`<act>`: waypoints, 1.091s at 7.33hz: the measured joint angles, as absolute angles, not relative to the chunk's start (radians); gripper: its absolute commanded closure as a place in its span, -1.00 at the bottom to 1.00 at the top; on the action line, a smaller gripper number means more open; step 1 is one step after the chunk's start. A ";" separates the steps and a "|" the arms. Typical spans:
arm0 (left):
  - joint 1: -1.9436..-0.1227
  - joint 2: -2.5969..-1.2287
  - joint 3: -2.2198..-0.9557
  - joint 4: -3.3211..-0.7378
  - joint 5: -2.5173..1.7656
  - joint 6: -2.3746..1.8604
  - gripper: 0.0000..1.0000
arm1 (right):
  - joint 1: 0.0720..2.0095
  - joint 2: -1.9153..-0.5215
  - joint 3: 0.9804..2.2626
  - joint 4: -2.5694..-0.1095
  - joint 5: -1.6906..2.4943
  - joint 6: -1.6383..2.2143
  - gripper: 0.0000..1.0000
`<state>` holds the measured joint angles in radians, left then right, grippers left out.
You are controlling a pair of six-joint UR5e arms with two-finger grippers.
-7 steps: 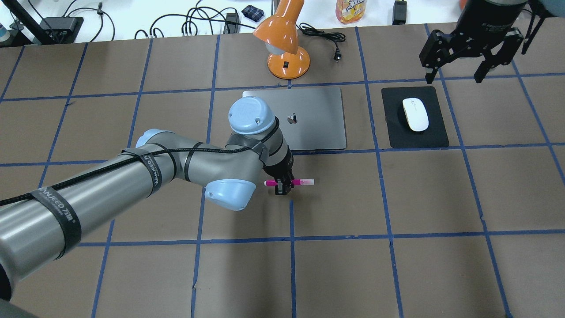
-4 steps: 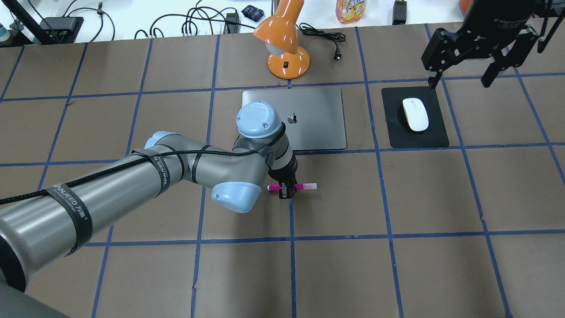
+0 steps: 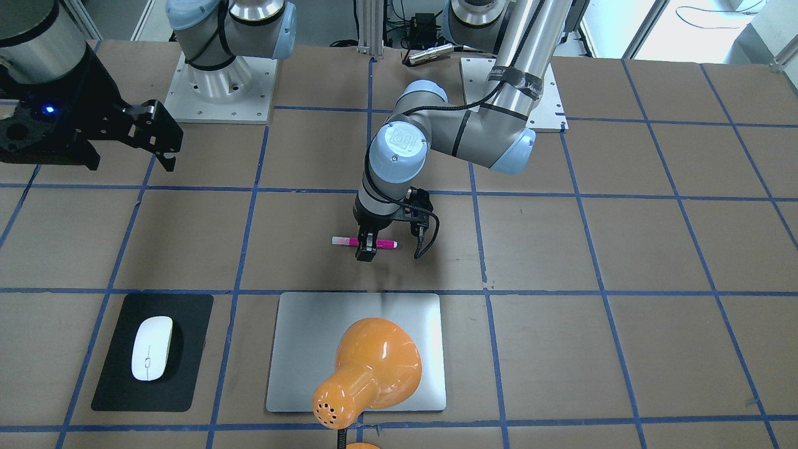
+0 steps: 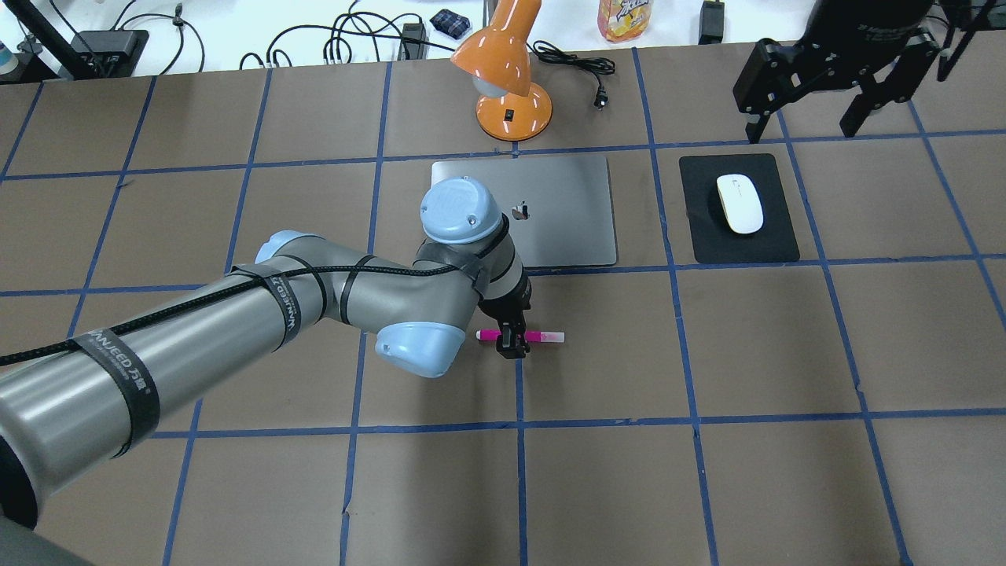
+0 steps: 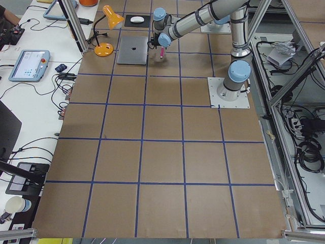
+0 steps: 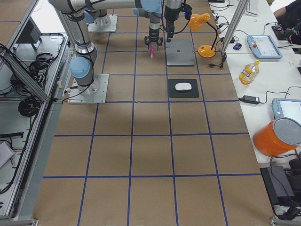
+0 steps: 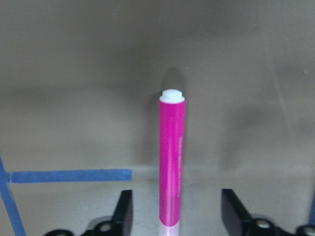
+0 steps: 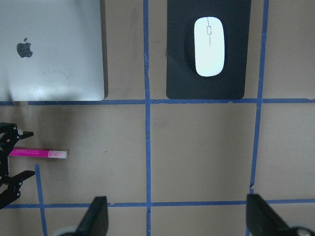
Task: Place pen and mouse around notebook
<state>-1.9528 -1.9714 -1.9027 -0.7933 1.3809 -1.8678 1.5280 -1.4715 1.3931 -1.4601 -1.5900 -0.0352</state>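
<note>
The magenta pen (image 4: 542, 336) lies flat on the brown table just in front of the silver notebook (image 4: 566, 212). My left gripper (image 4: 512, 346) stands over it, open. In the left wrist view the pen (image 7: 172, 162) runs down the middle with a gap to each finger. The right wrist view shows the same spread jaws on either side of the pen (image 8: 39, 153). The white mouse (image 4: 739, 203) rests on a black mat (image 4: 778, 244) right of the notebook. My right gripper (image 4: 803, 130) hangs open, high, beyond the mat, holding nothing.
An orange desk lamp (image 4: 503, 71) stands behind the notebook, and in the front-facing view its shade (image 3: 368, 368) covers part of the notebook (image 3: 299, 349). Cables, a bottle and chargers lie on the white bench beyond the table's far edge.
My left arm has hardly moved, and its gripper has opened to let go of the pen. The right gripper drifted right, then back left and farther away.
</note>
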 measured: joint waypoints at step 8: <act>-1.515 -1.621 -1.686 -1.516 1.422 -0.439 -1.00 | 1.548 -1.518 1.495 -1.539 -1.593 0.039 -1.00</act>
<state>-1.5151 -1.6206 -1.6858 -1.5157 1.4222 -0.4388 1.5480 -1.5178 1.4952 -1.5387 -1.5934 0.0387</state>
